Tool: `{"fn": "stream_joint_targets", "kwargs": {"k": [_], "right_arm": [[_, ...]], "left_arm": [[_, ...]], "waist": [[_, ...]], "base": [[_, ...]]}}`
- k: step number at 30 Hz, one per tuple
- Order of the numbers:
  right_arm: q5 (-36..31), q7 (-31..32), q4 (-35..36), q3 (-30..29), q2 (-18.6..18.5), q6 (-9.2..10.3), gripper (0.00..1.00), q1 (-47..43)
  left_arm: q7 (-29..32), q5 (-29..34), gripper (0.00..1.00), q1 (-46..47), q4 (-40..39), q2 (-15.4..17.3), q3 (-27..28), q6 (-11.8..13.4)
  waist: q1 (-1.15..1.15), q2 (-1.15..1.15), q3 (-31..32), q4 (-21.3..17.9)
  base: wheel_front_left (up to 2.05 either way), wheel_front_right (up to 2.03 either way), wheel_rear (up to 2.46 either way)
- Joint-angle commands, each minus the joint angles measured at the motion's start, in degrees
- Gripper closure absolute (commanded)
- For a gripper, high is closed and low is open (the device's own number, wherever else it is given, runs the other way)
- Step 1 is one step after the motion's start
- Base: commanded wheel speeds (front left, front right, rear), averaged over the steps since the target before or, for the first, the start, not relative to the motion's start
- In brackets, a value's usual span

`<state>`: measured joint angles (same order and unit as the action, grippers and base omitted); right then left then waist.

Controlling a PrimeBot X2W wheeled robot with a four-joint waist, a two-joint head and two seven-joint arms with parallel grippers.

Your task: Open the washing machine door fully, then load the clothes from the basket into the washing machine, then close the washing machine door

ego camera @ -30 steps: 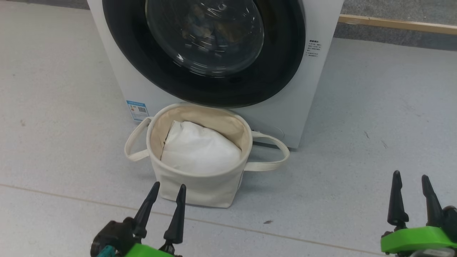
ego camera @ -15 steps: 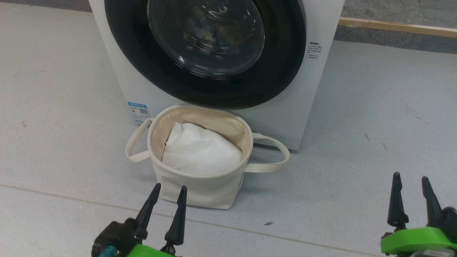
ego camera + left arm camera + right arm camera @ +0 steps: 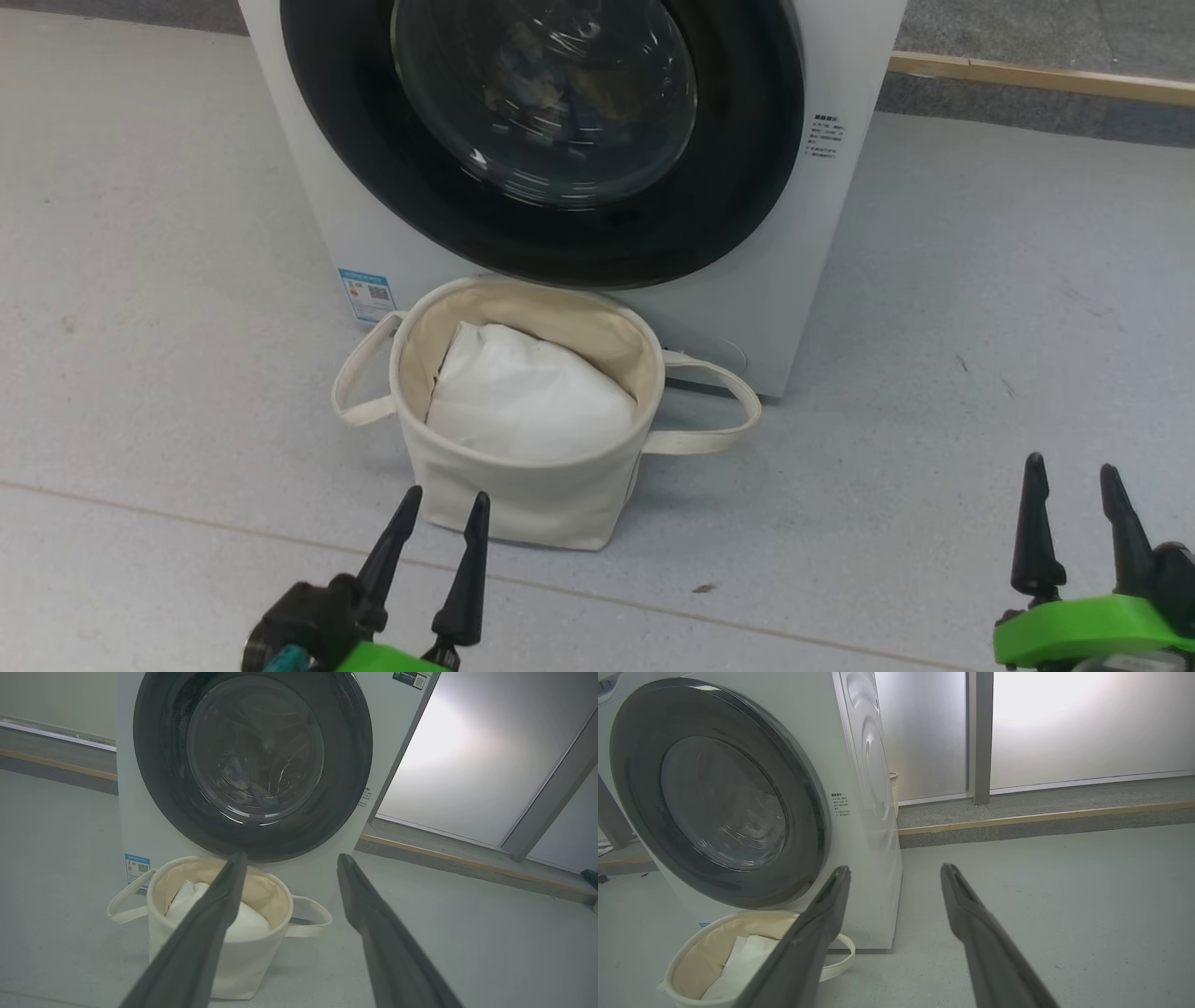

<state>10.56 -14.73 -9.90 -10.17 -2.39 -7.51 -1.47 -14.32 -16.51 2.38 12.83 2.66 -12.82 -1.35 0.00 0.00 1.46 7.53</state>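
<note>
Both jaws stand wide apart and empty: the left gripper (image 3: 449, 495) hovers near the basket (image 3: 523, 504), the right gripper (image 3: 1071, 464) well off to its right. Behind stands the washing machine (image 3: 803, 233), the washing machine door (image 3: 747, 168) shut, clothes (image 3: 546, 84) dim behind its glass. The basket holds a white cloth bundle (image 3: 527, 397).

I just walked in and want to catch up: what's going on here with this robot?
Nothing is being handled right now. The big white front-loading washing machine has its round black-rimmed glass door shut, with some fabric dimly visible behind the glass. The cream canvas basket stands in front, holding a plain white cloth bundle. The left gripper and right gripper hover open and empty above the floor.
</note>
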Motion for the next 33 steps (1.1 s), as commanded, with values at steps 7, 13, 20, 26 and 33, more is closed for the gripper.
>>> {"fn": "stream_joint_targets", "kwargs": {"k": [7,13,20,26,33], "right_arm": [[-0.7,-0.27,1.84,1.68,-0.49,0.02,0.0,1.92],[1.09,0.67,-3.04,-0.14,0.16,0.0,1.0,-0.04],[5.8,1.9,-3.03,0.19,0.13,0.0,1.0,0.29],[9.77,2.74,-3.0,0.54,0.09,0.0,1.0,0.63],[14.38,3.86,-3.02,0.8,0.06,0.0,1.0,1.04]], "left_arm": [[-0.68,0.39,0.0,1.36,-1.51,0.21,1.54,0.09],[0.43,-1.43,1.0,-0.63,2.68,-0.02,0.19,-0.1],[1.38,-5.97,1.0,-0.46,2.57,0.24,1.11,-0.45],[2.21,-9.79,1.0,-0.19,2.58,0.41,1.83,-0.75],[3.2,-14.21,1.0,0.08,2.58,0.58,2.7,-1.11]], "waist": [[0.0,0.0,0.2,-0.03],[0.01,0.0,0.19,-0.05],[0.05,0.0,0.17,-0.59],[0.0,0.0,-0.01,-0.95],[0.0,0.0,-0.12,-1.37]], "base": [[0.0,0.0,0.0],[0.0,0.0,0.0],[0.0,0.0,0.0],[0.0,0.0,0.0],[0.0,0.0,0.0]]}}
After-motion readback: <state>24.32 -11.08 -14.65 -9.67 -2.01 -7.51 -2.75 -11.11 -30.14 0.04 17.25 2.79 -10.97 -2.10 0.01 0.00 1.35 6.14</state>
